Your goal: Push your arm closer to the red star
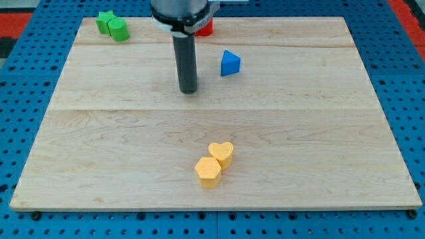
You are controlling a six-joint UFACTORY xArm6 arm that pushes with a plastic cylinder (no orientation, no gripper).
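A red block shows at the view's top centre, mostly hidden behind my arm, so its shape cannot be made out. My tip rests on the wooden board below that red block and to the left of the blue triangle block. My tip touches no block.
A green star block and a green cylinder block sit together at the view's top left. A yellow heart block and a yellow hexagon block touch each other near the view's bottom centre. Blue pegboard surrounds the board.
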